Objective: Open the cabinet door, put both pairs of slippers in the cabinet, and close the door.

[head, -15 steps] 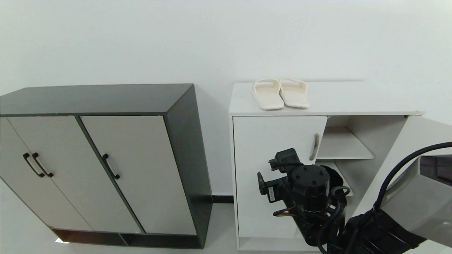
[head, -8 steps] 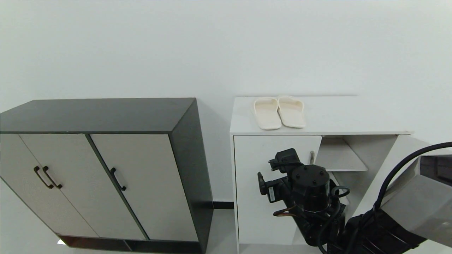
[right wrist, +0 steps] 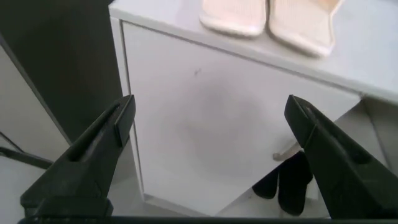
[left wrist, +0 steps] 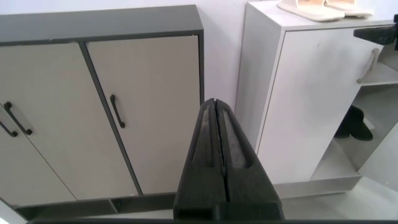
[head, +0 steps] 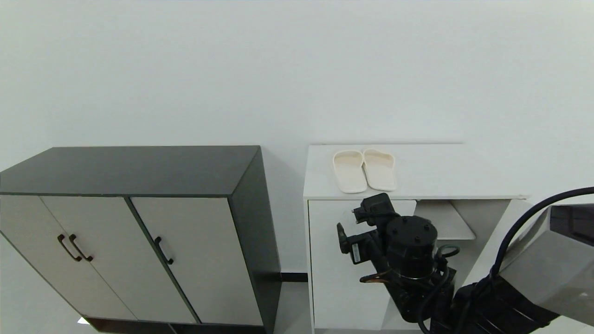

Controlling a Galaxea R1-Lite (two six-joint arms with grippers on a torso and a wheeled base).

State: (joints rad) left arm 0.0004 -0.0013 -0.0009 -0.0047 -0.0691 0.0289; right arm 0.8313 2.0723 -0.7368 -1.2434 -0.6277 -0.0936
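While left gripper [left wrist: 215, 107] sits pinched, right gripper [right wrist: 210, 106] gapes twd cabinet [head: 325, 278].

A white rectangular wooden cabinet [head: 436, 171] bears a pair of cream foam slippers [head: 364, 170] flat on its top, above and beyond the right gripper [right wrist: 208, 155]. Dark slippers [right wrist: 292, 183] rest on an inner shelf [left wrist: 341, 163], ahead to its right.

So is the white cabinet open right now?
Open on its right half: the white cabinet has its shelf and a dark pair inside exposed; its left door is shut.
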